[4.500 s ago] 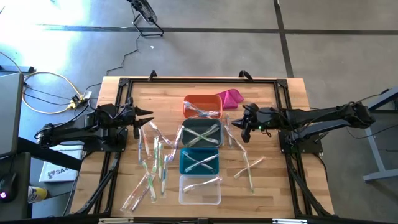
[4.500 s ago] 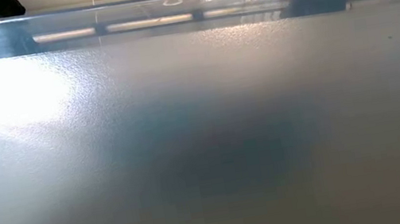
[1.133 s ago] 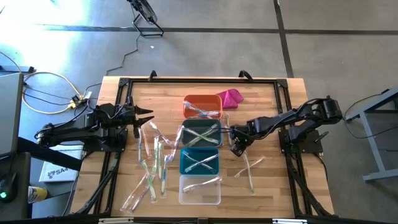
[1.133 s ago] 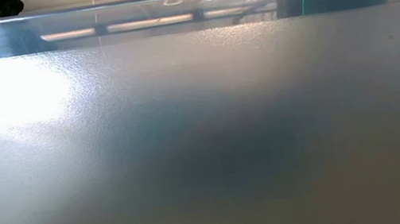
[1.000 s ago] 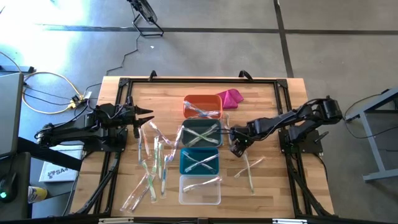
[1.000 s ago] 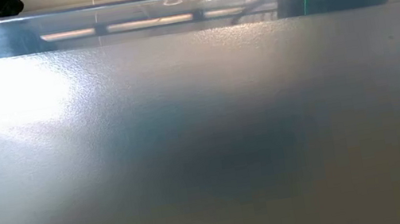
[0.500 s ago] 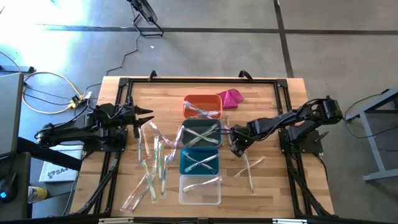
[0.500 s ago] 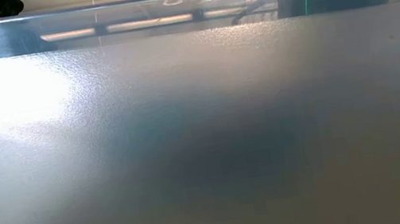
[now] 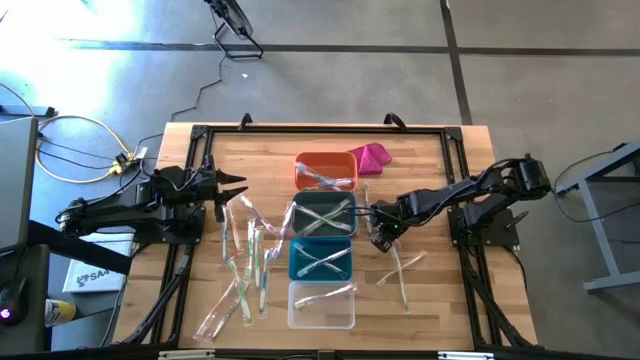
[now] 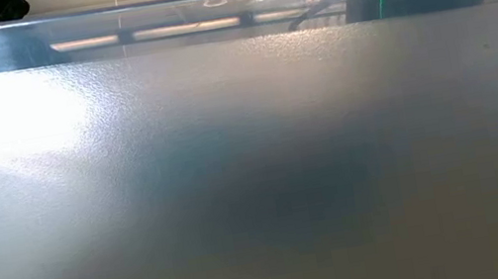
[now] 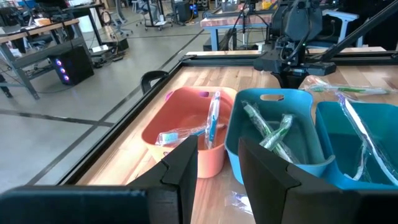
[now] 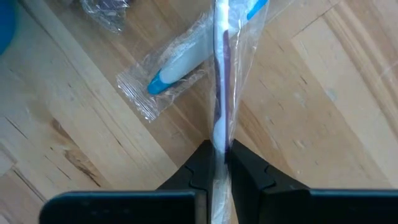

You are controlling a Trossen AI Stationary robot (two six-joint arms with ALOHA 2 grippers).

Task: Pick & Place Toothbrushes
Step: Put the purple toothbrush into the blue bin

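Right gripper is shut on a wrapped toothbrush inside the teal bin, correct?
Not inside the bin. The right gripper is shut on a wrapped toothbrush over the bare table, beside the bins, as the right wrist view shows.

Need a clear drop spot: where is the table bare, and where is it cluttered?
Bare wood lies right of the right gripper, and left of the orange bin. Crowded: loose toothbrushes left of the bins.

- Right pincer (image 9: pixel 379 237) low over desk (image 9: pixel 440 300), just right of grey bin (image 9: pixel 322 216).
- Left pincer (image 9: pixel 236 187) at left edge, near loose toothbrushes (image 9: pixel 248 262).
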